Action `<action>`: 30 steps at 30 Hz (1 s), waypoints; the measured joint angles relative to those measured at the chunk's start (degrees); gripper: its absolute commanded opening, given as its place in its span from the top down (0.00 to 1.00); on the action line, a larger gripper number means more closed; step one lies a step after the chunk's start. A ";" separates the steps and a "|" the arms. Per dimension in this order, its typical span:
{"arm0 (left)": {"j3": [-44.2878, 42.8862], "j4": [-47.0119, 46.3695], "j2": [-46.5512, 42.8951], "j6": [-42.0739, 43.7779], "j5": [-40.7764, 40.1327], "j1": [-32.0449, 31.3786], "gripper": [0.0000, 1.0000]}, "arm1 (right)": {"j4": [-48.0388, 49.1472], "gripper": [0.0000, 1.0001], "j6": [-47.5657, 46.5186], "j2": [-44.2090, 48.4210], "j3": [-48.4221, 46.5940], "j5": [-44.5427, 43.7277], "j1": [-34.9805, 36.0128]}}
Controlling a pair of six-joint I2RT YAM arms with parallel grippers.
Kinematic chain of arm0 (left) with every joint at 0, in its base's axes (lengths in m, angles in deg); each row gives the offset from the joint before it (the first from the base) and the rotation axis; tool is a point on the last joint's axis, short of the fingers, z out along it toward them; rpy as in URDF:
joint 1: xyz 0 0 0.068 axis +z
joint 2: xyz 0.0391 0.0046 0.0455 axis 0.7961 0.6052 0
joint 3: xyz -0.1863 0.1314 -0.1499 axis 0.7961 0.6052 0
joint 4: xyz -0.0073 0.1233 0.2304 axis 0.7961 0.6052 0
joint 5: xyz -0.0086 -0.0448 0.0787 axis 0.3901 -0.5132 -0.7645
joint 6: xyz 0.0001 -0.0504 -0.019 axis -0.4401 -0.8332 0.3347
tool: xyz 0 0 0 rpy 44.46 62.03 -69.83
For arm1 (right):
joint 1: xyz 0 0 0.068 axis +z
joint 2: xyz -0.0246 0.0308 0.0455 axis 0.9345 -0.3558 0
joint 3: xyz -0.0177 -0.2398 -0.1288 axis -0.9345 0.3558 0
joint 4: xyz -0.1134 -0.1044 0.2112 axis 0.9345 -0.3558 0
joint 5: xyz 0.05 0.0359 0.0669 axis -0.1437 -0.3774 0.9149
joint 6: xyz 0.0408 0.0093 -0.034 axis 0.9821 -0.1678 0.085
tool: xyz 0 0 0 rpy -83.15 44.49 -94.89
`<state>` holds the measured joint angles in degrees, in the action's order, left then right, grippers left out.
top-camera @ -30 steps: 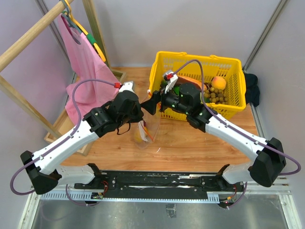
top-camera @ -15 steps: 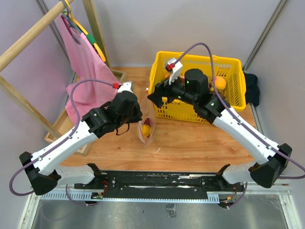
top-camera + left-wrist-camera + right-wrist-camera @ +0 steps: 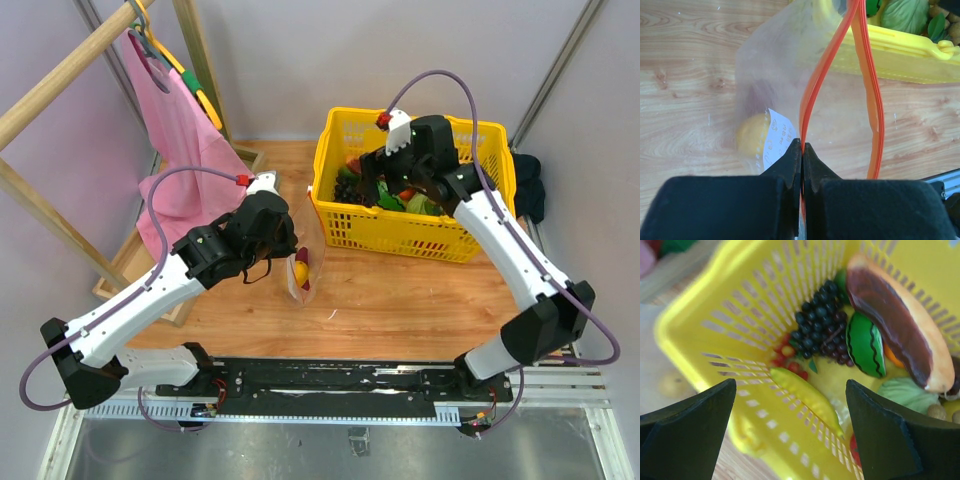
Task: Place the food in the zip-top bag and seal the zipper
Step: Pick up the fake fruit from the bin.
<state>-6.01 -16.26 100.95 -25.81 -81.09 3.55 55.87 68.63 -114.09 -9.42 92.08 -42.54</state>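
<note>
The clear zip-top bag (image 3: 305, 262) stands on the wooden table just left of the yellow basket. My left gripper (image 3: 287, 238) is shut on one side of its red zipper strip (image 3: 810, 90) and holds the mouth open; the other side of the strip (image 3: 873, 100) bows away. An orange-yellow fruit (image 3: 752, 137) lies inside the bag, and the top view shows a reddish piece (image 3: 306, 284) beside it. My right gripper (image 3: 790, 389) is open and empty, hovering over the left end of the basket (image 3: 362, 188).
The yellow mesh basket (image 3: 470, 235) holds a dark grape bunch (image 3: 822, 322), a watermelon slice (image 3: 865, 342), a long brown bread roll (image 3: 895, 320), a yellow pod (image 3: 805, 392), red berries (image 3: 787, 357) and green leaves (image 3: 902, 392). A pink cloth (image 3: 180, 140) hangs on a wooden rack at the left.
My right gripper has moved from the bag's mouth back over the basket. A reddish piece now lies in the bag. My left gripper keeps its hold.
</note>
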 measured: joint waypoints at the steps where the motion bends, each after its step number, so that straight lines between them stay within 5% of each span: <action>1: 0.00 0.00 0.00 0.00 -0.02 0.00 1.00 | -0.74 0.10 -0.09 -1.14 -0.02 0.72 -1.44; 10: 0.00 0.00 0.24 0.24 -0.04 0.00 1.00 | -5.53 0.21 -1.40 -11.78 -0.02 5.03 -9.05; 30: -0.13 0.00 1.09 0.44 -0.07 0.02 1.00 | -11.67 0.37 -9.88 -29.68 -2.95 16.46 -9.46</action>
<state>-6.14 -16.26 102.04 -25.38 -81.15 3.57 44.19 58.75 -143.77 -12.37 108.54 -52.01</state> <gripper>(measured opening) 0.015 0.635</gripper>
